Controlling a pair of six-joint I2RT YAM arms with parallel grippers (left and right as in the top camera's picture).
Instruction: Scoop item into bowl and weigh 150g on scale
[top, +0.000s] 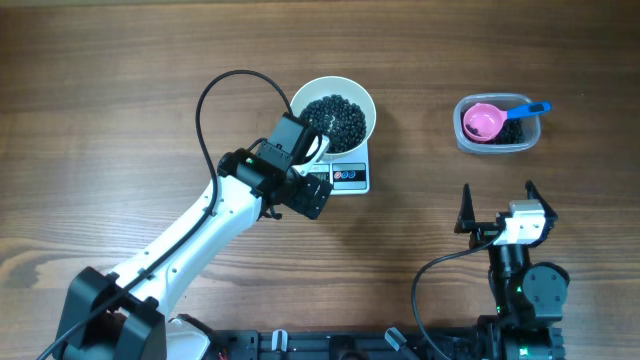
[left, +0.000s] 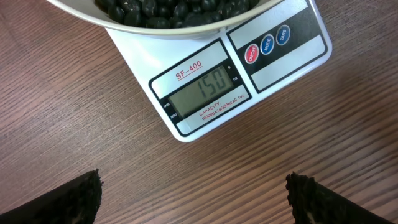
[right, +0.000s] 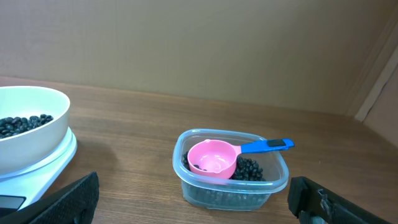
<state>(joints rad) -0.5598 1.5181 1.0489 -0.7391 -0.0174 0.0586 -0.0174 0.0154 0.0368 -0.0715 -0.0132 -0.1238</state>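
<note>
The white bowl (top: 334, 113) sits on the white scale (top: 348, 178), filled with black beans (top: 335, 120). In the left wrist view the scale (left: 249, 81) display (left: 208, 93) reads 150, with the bowl (left: 155, 22) rim above it. My left gripper (left: 194, 196) is open over bare wood just in front of the scale, nothing between its fingers. My right gripper (right: 189, 199) is open near the table's front right, facing the clear tub (right: 230, 177), which holds more beans and the pink scoop (right: 214, 160) with a blue handle.
The clear tub (top: 497, 125) with the scoop (top: 485, 121) stands at the back right. A black cable (top: 215, 110) loops from the left arm beside the bowl. Bare wooden table lies between scale and tub.
</note>
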